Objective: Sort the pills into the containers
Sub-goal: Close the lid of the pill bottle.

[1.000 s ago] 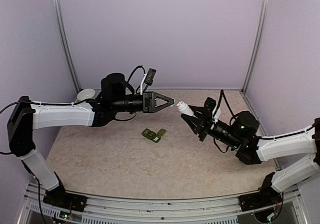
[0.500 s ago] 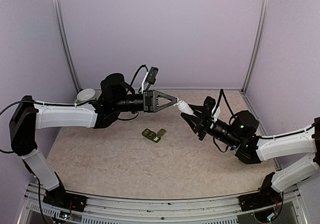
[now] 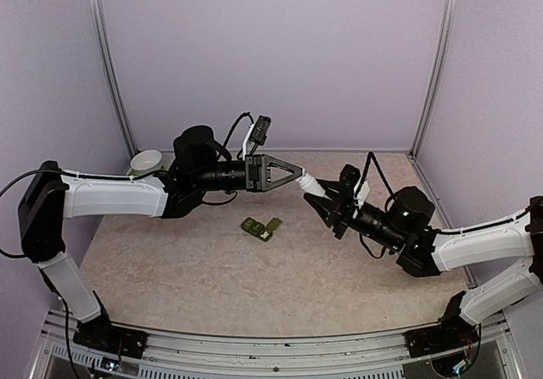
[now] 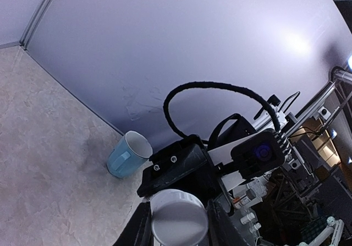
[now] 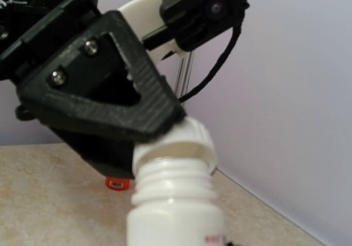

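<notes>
Green containers [image 3: 261,227], well apart from left tool [image 3: 300,175]

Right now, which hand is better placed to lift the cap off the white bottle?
Left. The left hand is closed on the cap, which sits tilted above the threaded neck; the right hand only holds the white bottle itself.
</notes>
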You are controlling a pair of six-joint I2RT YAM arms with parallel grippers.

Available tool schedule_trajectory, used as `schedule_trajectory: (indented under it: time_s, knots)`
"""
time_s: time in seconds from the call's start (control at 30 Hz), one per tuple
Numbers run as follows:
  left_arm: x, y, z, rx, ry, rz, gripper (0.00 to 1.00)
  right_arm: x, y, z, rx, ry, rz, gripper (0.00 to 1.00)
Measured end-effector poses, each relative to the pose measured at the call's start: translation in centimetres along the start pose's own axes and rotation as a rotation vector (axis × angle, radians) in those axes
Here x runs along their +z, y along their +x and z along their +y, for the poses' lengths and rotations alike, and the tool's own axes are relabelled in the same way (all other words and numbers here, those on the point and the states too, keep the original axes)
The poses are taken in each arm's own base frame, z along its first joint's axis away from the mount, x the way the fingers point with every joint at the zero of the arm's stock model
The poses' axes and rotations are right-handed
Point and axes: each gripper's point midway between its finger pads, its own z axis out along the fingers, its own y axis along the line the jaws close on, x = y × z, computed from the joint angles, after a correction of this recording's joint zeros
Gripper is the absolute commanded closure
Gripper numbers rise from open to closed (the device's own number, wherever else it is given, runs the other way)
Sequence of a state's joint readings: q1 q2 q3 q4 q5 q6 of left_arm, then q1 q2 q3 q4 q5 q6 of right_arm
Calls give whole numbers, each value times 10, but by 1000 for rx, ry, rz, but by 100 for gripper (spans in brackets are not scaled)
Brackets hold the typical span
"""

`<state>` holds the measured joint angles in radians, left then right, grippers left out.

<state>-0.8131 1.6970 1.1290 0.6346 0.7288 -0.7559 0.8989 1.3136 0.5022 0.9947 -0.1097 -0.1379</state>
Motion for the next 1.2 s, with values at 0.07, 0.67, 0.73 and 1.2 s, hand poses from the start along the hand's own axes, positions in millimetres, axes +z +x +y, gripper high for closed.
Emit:
schedule_trajectory:
  time_s: [0.07,0.67,0.73,1.2]
  knots:
    - [0,0,0,0,-1,-1,75,1,-1,-1,0,3,0,91]
    - [5,5,34,-65,-165,38,75,8,23,-14,-129,111,135,92]
    - [5,9,38,-79,-182,48,75,8,28,-14,-164,125,161,92]
    - [5,26,61,-157,-243,118,78,7,51,-13,-431,206,305,92]
